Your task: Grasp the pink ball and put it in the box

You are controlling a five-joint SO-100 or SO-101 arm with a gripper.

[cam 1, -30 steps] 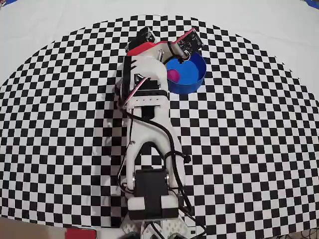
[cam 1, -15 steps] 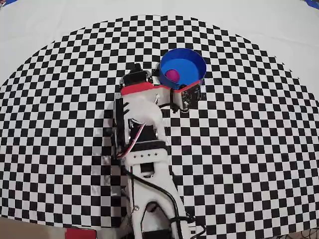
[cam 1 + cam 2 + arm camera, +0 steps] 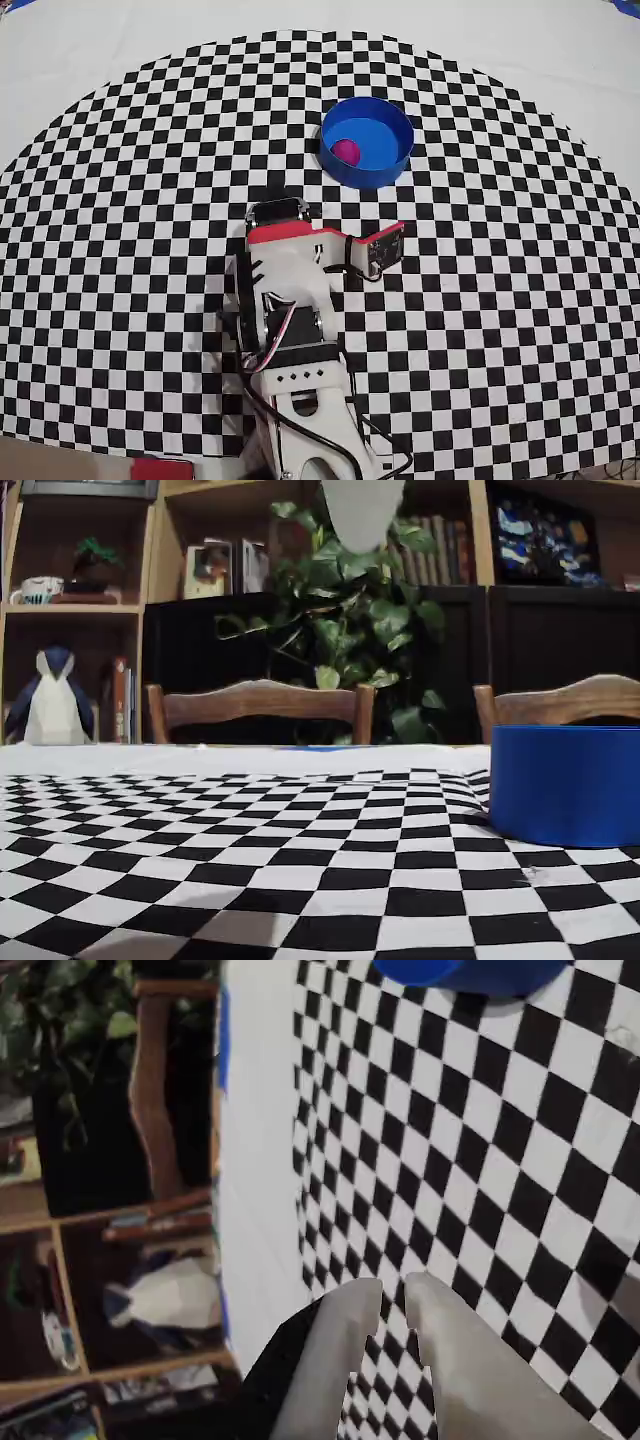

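The pink ball [image 3: 346,151] lies inside the box [image 3: 366,178], a round blue container, against its left wall in the overhead view. The white arm [image 3: 290,290] sits well below the box, and its red-topped wrist covers the fingers there. In the wrist view my gripper [image 3: 393,1285] hovers over the checkered cloth, its pale fingers [image 3: 345,1340] a thin slit apart with nothing between them. The box [image 3: 470,972] shows only as a blue edge at the top of that view. From the fixed view the box [image 3: 565,785] stands at the right and hides the ball.
A black-and-white checkered cloth [image 3: 500,300] covers the table, with plain white cloth [image 3: 100,50] beyond it. Past the far edge stand wooden chairs [image 3: 260,705], a leafy plant [image 3: 360,610] and bookshelves. A white tapered shape [image 3: 362,510] hangs in at the top of the fixed view.
The arm has drawn back from over the box toward its base, down the overhead view. The ball stays in the box, now uncovered.
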